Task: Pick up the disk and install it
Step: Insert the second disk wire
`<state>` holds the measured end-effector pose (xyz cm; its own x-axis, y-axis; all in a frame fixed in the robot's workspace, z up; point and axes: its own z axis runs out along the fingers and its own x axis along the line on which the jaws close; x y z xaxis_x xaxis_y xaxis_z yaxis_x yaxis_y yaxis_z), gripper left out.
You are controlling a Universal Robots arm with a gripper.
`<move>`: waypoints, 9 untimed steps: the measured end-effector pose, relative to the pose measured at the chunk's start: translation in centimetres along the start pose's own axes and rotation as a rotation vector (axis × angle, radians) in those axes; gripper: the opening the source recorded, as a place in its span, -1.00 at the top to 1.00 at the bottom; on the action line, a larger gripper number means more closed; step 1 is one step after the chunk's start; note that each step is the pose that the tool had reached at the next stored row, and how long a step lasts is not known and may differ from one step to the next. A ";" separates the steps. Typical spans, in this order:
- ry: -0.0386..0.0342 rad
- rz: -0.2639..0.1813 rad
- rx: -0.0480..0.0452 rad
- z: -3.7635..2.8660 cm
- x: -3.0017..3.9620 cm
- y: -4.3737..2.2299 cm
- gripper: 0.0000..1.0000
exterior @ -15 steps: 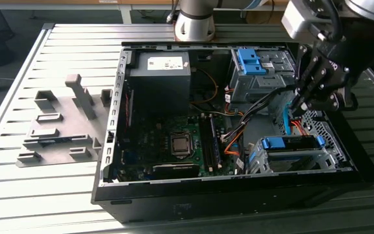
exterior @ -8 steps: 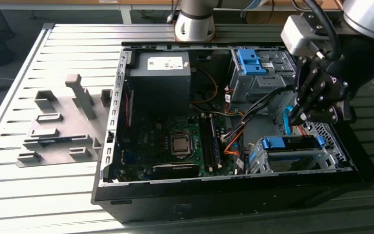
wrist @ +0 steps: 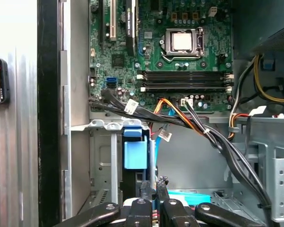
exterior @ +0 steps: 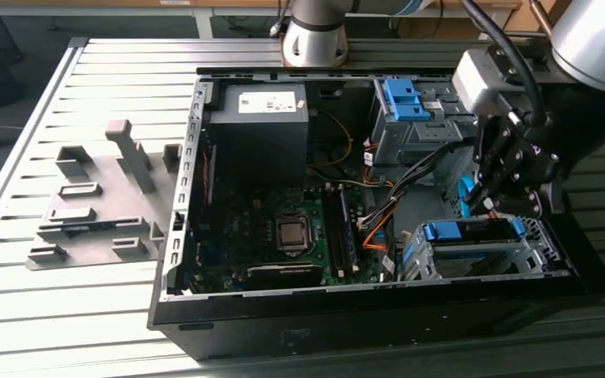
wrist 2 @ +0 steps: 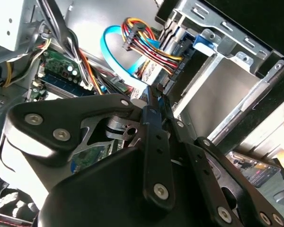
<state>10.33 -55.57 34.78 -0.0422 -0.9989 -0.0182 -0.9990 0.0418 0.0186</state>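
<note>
The open computer case (exterior: pixel 182 236) lies on its side on a slatted metal table (exterior: pixel 29 315). It contains:

- One grey power supply box (exterior: pixel 265 118) with a white sticker, at the far end.
- One green motherboard (wrist: pixel 180 61), with one processor socket (wrist: pixel 182 41) and a bank of memory slots (wrist: pixel 184 80).
- Two metal drive cages on the exterior view's right: an upper cage (exterior: pixel 418 134) carrying a blue clip (exterior: pixel 400 98), and a lower cage (exterior: pixel 481 256).
- Bundles of black, orange and yellow cables (wrist: pixel 199 125) running between board and cages.

The disk (exterior: pixel 471 231) sits in the top of the lower cage. Its blue frame end (wrist: pixel 135 151) faces the motherboard. Its metal face cannot be made out.

The gripper (exterior: pixel 481 206) is inside the case, beside the lower cage, next to the disk's cable side. In both wrist views its fingers (wrist: pixel 146 189) are drawn together with at most a narrow gap, and a blue cable appears to be held between them. Whether the fingertips touch the disk cannot be told.

Outside the case, on the exterior view's left, one grey fixture plate (exterior: pixel 98 228) with several raised blocks rests on the table.
</note>
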 end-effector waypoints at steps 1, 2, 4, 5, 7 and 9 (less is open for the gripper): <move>-0.0035 0.000 -0.0001 0.08 0.11 -0.01 0.68; -0.0047 0.000 -0.0002 0.09 0.11 -0.01 0.68; -0.0048 0.000 -0.0002 0.09 0.11 -0.01 0.68; -0.0062 0.000 -0.0003 0.10 0.13 -0.01 0.68; -0.0317 -0.001 -0.0013 0.15 0.32 -0.02 0.68; -0.0578 -0.001 -0.0024 0.24 0.59 -0.03 0.68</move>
<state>10.34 -56.15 34.53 -0.0421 -0.9962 -0.0759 -0.9990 0.0406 0.0209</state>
